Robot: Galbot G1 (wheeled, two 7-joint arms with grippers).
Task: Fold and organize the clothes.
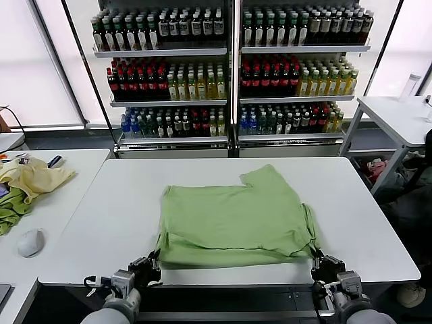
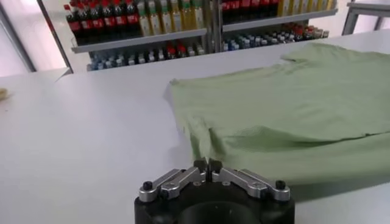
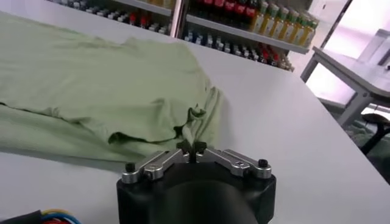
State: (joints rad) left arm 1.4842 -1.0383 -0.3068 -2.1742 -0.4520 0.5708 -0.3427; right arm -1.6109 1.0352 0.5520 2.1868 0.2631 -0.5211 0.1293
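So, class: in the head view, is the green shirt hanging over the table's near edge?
No, the shirt lies wholly on the table, with bare white tabletop showing below its near hem.

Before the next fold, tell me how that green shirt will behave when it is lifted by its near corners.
The green shirt probably hangs limp and sags in the middle: it lies flat with soft creases. Its folded-over near layer may slide open, since nothing pins it. It looks light, thin cloth on the table, so the left gripper and right gripper should lift it easily.

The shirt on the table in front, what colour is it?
The shirt is plain light green, clearest in the head view.
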